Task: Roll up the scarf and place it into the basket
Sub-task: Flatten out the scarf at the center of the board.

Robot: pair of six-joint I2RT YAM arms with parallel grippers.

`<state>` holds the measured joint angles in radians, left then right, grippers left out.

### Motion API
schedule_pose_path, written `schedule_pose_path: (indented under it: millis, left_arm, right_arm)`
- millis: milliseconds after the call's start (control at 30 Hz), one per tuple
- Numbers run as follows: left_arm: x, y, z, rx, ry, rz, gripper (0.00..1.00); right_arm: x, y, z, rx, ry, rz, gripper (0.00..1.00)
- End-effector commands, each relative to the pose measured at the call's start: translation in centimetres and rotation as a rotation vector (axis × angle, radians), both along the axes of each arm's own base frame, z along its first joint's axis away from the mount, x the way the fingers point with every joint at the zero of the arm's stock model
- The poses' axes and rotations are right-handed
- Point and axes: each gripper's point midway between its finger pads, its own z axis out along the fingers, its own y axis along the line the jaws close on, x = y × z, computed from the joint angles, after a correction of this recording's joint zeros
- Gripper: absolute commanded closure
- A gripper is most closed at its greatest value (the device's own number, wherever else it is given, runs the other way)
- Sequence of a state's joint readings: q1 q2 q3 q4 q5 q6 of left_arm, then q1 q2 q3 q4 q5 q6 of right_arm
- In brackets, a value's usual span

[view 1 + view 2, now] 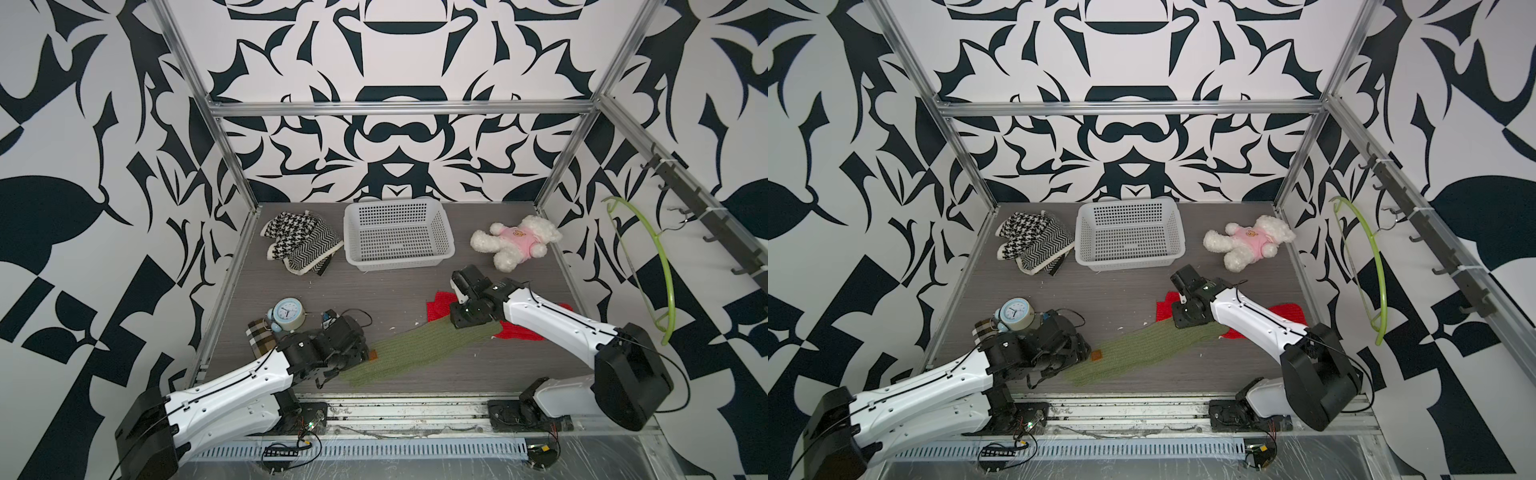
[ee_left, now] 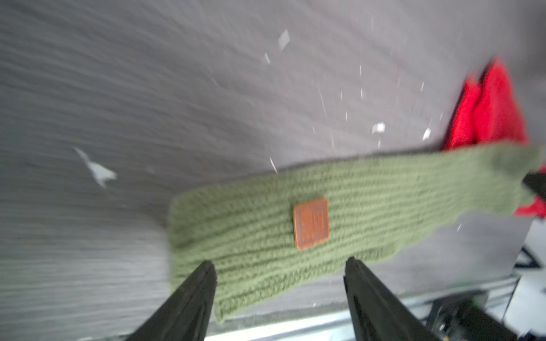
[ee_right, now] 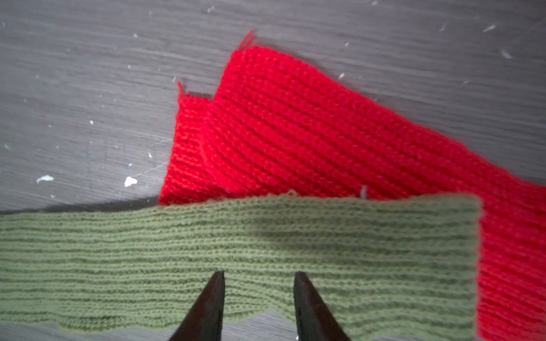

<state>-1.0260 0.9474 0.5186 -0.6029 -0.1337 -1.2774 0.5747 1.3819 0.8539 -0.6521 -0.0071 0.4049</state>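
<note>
Scarf (image 1: 419,348), green ribbed, lies flat and unrolled on table (image 1: 374,299), running diagonally between the two arms. Its far end overlaps a red knit (image 3: 295,133). Left gripper (image 2: 280,263) released: jaws wide apart over the near end, tan patch (image 2: 311,223) just beyond the tips; this view is blurred. Right gripper (image 3: 258,274) parted too, tips over the scarf's edge near its other end, nothing pinched between them. Basket (image 1: 350,232) stands at the back of the table, well apart from the scarf, bear (image 1: 515,241) beside it.
</note>
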Motion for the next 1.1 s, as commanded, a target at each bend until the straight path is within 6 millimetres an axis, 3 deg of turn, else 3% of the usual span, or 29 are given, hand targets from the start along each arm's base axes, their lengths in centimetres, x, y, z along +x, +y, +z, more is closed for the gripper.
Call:
schedule_pose_path:
  millis: [0, 100, 200, 300, 433, 500, 567, 667, 767, 833, 967, 1067]
  left_arm:
    - [-1.1, -2.4, -0.6, -0.010, 0.048, -0.033, 0.25]
    - [-1.0, -5.0, -1.6, -0.048, 0.082, -0.062, 0.25]
    - [-1.0, -5.7, -3.4, -0.011, 0.117, -0.071, 0.24]
    - [0.2, -2.8, -5.5, 0.117, 0.136, -0.002, 0.24]
    - [2.5, 1.8, -6.8, 0.152, 0.170, 0.119, 0.24]
    - [3.7, 4.5, -6.0, 0.228, 0.147, 0.152, 0.24]
    - [4.8, 6.1, -4.8, 0.292, 0.128, 0.143, 0.24]
    - [6.6, 5.1, -2.1, 0.246, 0.051, 0.077, 0.19]
    - [7.2, 3.4, -0.1, 0.162, 0.008, 0.025, 0.17]
    - [7.1, 3.7, 0.8, 0.168, -0.007, 0.030, 0.16]
    - [7.1, 6.4, 2.4, 0.241, -0.040, 0.083, 0.10]
    - [7.7, 9.3, 3.6, 0.256, -0.044, 0.147, 0.05]
  right_arm:
    - [0.8, 0.1, 0.7, 0.004, -0.034, -0.020, 0.58]
    - [1.2, -0.4, 0.8, -0.026, -0.044, -0.036, 0.58]
    - [1.4, -1.9, 0.3, -0.072, -0.032, -0.087, 0.58]
    - [1.8, -3.2, 0.2, -0.054, -0.030, -0.144, 0.57]
    - [2.4, -5.2, 0.9, -0.062, -0.042, -0.202, 0.57]
    - [2.6, -6.0, 1.3, -0.061, -0.047, -0.219, 0.57]
    - [2.6, -6.2, 1.6, -0.056, -0.048, -0.221, 0.57]
    - [2.4, -5.6, 1.7, -0.029, -0.038, -0.201, 0.57]
    - [2.3, -3.7, 2.2, 0.033, -0.053, -0.153, 0.57]
    - [2.0, -1.4, 3.0, 0.053, -0.080, -0.083, 0.57]
    - [0.5, 5.6, 4.0, 0.080, -0.095, 0.102, 0.57]
    - [-1.0, 11.1, 3.5, 0.070, -0.085, 0.233, 0.58]
